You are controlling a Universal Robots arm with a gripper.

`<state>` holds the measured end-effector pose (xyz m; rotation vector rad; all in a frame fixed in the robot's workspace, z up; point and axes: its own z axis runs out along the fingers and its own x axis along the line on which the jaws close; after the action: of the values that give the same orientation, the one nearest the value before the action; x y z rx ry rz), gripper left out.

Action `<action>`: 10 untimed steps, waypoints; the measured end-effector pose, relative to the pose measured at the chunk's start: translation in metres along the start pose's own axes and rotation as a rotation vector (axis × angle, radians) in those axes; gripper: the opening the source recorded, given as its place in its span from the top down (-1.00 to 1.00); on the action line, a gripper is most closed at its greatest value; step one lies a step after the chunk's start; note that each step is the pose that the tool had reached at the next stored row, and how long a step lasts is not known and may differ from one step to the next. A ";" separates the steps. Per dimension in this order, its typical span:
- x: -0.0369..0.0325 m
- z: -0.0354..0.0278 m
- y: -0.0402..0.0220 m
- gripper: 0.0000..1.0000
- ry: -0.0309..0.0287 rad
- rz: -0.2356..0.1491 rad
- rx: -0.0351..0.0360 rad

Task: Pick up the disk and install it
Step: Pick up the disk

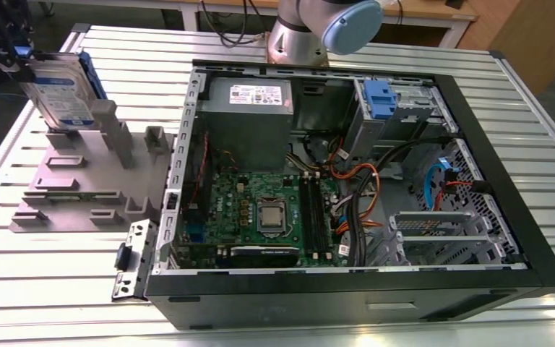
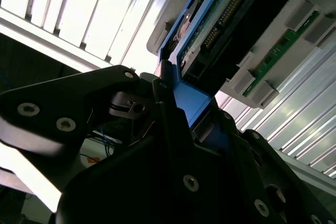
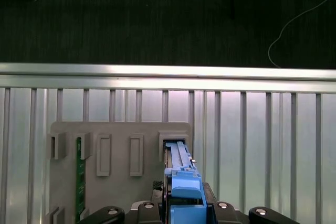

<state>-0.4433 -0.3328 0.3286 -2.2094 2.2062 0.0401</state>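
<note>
— Where is the disk [image 1: 58, 97] found?

— In the exterior view it is seen at ten o'clock from the open computer case [image 1: 355, 296]. It is stood almost upright on the grey holder [image 1: 75, 181], with its lower end in a slot. The gripper [image 1: 12, 58] is placed at its upper end.

— Can the grip be judged?

— Yes, in the second wrist view. There the blue carrier [image 2: 197, 103] is seen clamped between the black fingers [image 2: 170, 111].

— What is given by one view and not by another?

— The silver-grey face with the white-and-blue label [image 1: 56, 90] is shown in the exterior view. The opposite face, with its circuit board [image 2: 223, 9] and a row of pins, is shown in the second wrist view. In the first wrist view the disk is looked at along its edge, and the carrier is seen to reach down into the slot. In another slot of the holder a green board [image 3: 80, 177] is stood, and the slatted metal table [image 3: 252, 129] is seen beneath.
</note>
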 end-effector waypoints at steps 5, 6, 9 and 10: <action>-0.0001 -0.0015 0.0000 0.27 0.0000 0.000 -0.0001; -0.0001 -0.0021 0.0000 0.27 0.0000 0.000 0.0000; -0.0001 -0.0024 0.0000 0.27 0.0001 0.000 -0.0002; -0.0001 -0.0024 0.0000 0.27 0.0000 0.000 -0.0001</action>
<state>-0.4433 -0.3328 0.3310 -2.2094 2.2063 0.0402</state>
